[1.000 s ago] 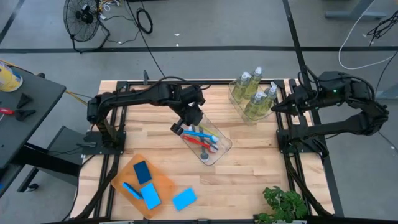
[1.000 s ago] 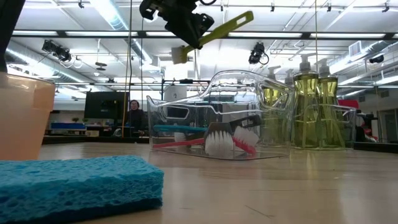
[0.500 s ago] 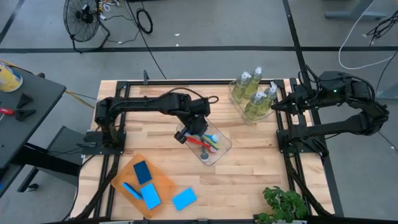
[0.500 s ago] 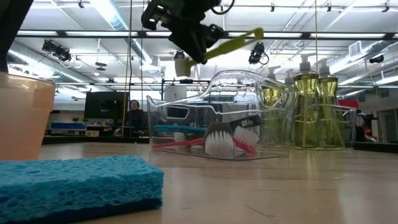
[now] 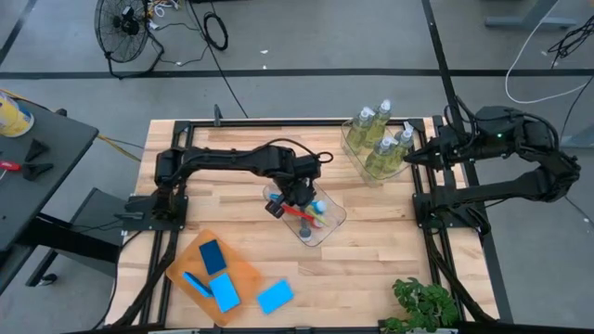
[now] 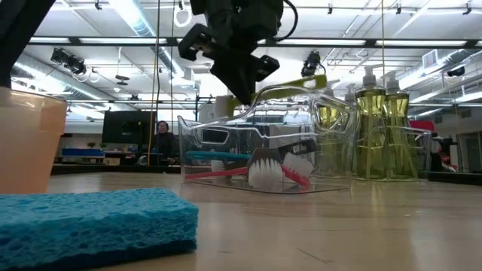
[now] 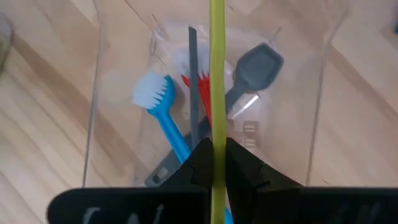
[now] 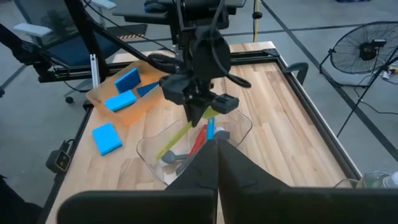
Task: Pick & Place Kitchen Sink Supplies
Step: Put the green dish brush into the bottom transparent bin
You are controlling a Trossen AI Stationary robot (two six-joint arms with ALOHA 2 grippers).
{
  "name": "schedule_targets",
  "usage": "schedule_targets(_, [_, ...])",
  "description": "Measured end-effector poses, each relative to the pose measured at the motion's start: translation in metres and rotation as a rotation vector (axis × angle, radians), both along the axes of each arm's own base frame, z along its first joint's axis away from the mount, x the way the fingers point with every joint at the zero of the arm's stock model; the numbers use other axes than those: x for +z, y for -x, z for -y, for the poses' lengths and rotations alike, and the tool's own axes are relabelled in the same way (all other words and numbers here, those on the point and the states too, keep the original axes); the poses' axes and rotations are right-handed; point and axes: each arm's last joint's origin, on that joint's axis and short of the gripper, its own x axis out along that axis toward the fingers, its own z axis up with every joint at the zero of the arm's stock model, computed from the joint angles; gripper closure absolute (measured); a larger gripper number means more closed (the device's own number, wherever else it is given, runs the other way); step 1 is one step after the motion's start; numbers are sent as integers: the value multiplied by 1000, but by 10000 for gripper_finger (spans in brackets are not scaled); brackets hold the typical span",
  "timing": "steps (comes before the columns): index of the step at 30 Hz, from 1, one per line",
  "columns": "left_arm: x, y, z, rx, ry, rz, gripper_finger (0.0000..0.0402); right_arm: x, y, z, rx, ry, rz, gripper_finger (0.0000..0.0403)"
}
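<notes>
**Left gripper holds a yellow-green brush over the clear brush tub**

The clear brush tub sits near the middle of the wooden table, and everything here is placed from it. Directly above the tub hangs the left gripper, its fingers clamped on the thin handle of a yellow-green brush — the handle slants down into the tub's open top, as the right wrist view shows.

Inside the tub lie a blue brush with white bristles, a red brush and a grey brush, their handles crossing on the tub floor. In the low view the white bristle heads rest against the tub's near wall.

Beyond the tub, toward the table's far right corner, a second clear tub holds several soap bottles standing upright. Just past that tub waits the right gripper, clenched on nothing.

On the tub's near-left side sits an orange bin carrying blue sponges; one more blue sponge lies on the bare wood beside the bin.
</notes>
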Motion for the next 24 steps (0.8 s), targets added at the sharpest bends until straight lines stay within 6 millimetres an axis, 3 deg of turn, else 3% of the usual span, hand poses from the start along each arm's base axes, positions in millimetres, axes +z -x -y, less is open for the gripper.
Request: schedule_targets(24, [-43, -22, -6, -16, -7, -24, 379, -2, -2, 0, -2, -4, -23, 403])
